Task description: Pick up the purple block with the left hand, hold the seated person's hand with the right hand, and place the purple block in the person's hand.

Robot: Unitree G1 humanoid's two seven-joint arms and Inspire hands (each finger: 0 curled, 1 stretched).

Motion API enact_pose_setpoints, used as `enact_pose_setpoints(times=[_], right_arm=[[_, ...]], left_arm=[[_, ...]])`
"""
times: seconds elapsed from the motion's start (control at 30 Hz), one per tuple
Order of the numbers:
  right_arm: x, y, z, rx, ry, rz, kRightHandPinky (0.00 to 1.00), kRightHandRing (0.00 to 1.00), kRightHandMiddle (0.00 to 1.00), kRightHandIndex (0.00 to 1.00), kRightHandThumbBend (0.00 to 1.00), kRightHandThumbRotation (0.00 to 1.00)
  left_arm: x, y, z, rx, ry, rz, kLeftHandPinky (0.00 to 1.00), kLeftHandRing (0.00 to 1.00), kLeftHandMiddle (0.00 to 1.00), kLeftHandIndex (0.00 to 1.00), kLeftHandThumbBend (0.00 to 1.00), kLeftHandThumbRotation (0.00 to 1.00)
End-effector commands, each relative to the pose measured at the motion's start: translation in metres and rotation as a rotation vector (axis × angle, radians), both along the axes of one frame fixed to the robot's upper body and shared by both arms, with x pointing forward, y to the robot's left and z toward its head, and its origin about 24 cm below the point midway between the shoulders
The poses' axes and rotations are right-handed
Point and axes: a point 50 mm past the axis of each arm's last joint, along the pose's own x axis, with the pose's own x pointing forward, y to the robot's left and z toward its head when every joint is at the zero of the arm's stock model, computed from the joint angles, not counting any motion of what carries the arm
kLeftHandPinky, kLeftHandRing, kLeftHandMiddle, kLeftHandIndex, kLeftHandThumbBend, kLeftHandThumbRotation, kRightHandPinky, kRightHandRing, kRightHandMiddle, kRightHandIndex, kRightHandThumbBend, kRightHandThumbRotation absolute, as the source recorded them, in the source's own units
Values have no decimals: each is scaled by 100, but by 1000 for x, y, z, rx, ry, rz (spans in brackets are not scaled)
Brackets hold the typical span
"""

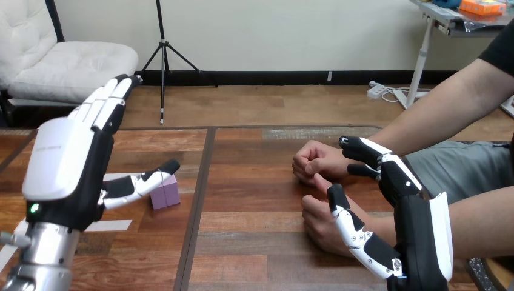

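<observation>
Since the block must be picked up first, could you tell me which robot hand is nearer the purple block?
Left. The left hand is open right beside the purple block, thumb reaching toward it. The right hand is across the table by the person's hands.

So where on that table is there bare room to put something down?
The widest bare stretch is mid-table, between the purple block and the person's hands. The near edge of the table below that is bare too. It is crowded at the right, where the right hand is in among those hands, and at the left around the left hand.
</observation>
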Motion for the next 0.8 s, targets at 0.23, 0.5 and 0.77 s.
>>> enact_pose_setpoints(times=[0.23,0.5,0.77], right_arm=[[12,1,11,8,-74,11,68,75,77,73,34,17],[13,0,12,4,-72,12,68,76,77,73,34,17],[14,-1,13,-2,-74,9,69,76,77,73,34,17]], left_arm=[[27,1,4,60,61,-47,84,89,92,91,68,46],[38,3,0,87,127,-60,85,90,92,91,70,48],[48,6,-4,101,186,-74,84,89,91,91,73,51]])
